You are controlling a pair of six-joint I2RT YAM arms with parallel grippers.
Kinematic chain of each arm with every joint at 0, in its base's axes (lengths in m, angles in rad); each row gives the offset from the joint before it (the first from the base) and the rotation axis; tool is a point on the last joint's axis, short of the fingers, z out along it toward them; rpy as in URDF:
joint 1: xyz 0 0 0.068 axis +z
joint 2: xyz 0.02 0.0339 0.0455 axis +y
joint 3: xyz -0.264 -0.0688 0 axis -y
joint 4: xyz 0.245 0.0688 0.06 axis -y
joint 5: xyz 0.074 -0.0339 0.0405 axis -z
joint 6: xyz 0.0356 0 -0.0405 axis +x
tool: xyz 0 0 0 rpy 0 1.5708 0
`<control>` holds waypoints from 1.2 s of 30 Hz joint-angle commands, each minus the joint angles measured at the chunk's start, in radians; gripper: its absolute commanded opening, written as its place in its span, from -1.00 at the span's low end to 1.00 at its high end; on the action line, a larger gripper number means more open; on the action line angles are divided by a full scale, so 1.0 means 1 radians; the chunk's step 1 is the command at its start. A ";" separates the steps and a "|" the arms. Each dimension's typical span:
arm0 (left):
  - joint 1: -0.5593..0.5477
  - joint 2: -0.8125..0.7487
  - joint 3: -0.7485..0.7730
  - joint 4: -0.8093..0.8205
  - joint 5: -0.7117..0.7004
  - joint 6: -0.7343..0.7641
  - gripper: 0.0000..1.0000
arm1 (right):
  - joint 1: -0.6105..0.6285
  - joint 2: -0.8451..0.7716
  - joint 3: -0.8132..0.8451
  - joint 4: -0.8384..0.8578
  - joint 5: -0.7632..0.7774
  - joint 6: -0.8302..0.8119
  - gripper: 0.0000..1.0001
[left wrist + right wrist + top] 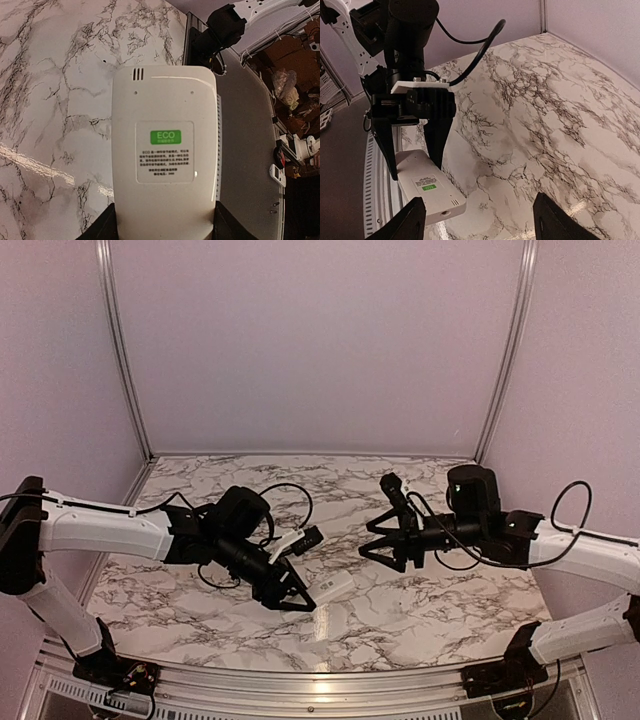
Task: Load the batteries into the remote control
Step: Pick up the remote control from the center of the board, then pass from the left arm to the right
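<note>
Top external view, left to right: one left gripper (308, 592), fingers part-spread and clamped on the sides of one white remote control (335, 586), lower centre, over the marble table (200, 610), its green-labelled back showing. One right gripper (368, 540), centre-right, fingers apart, gripping nothing.

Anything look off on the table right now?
The small flat white remote, label side up in the left pincer, looks intact. Odd part: no batteries show in any view, and the right pincer is open and empty.
</note>
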 commanded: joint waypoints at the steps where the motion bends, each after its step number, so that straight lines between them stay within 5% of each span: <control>1: 0.016 -0.002 0.043 -0.124 0.203 0.101 -0.50 | 0.106 -0.031 0.072 -0.113 0.025 -0.168 0.45; 12: 0.051 -0.052 0.040 -0.250 0.382 0.162 -0.46 | 0.342 -0.055 0.134 -0.242 0.075 -0.326 0.31; 29: 0.049 -0.068 0.023 -0.150 0.516 0.060 -0.40 | 0.445 0.054 0.185 -0.285 0.131 -0.436 0.12; 36: 0.045 -0.061 0.011 -0.110 0.547 0.024 -0.39 | 0.485 0.096 0.195 -0.296 0.188 -0.481 -0.15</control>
